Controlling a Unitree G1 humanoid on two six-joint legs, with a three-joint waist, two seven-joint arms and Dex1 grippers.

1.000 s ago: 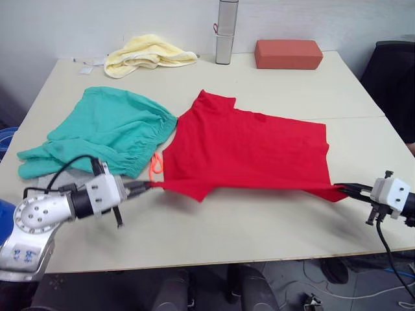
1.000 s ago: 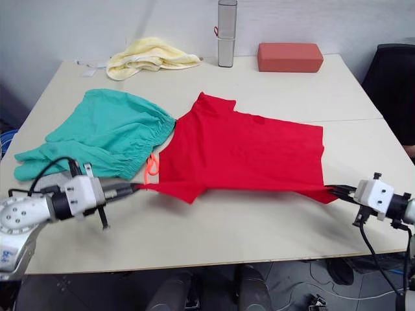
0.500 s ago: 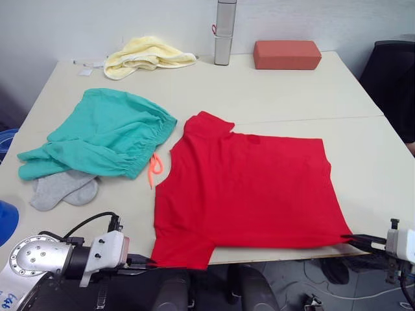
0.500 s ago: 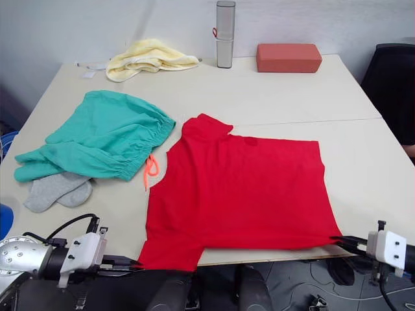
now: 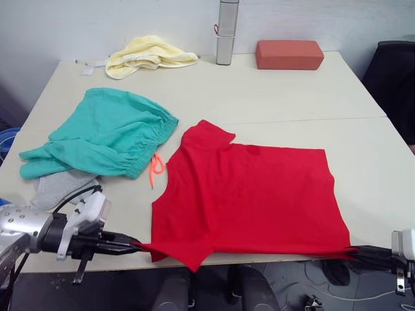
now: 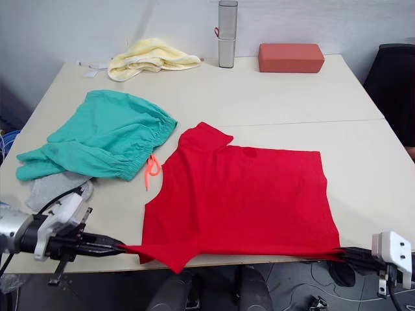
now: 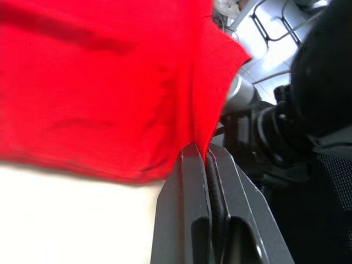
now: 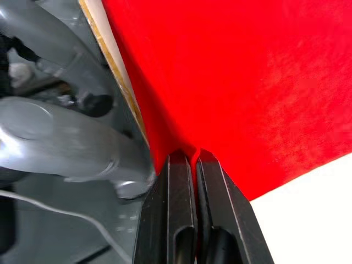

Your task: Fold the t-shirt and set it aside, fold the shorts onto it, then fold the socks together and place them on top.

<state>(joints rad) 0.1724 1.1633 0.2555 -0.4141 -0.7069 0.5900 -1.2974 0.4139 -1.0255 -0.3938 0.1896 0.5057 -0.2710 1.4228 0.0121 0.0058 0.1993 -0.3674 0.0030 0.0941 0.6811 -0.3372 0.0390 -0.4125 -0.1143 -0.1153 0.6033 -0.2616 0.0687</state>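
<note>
Left eye view: t-shirt [image 5: 249,194] flat at lower centre, near sleeve end and near hem corner clamped by left gripper [image 5: 134,247] and right gripper [image 5: 353,250]. Lay near edge down on table, let go with both grippers, avoid shorts [image 5: 104,133].

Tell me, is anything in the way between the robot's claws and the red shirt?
No, nothing is. Both claws already pinch the t-shirt: the left claw holds its near left corner and the right claw holds its near right corner, at the table's front edge.
</note>
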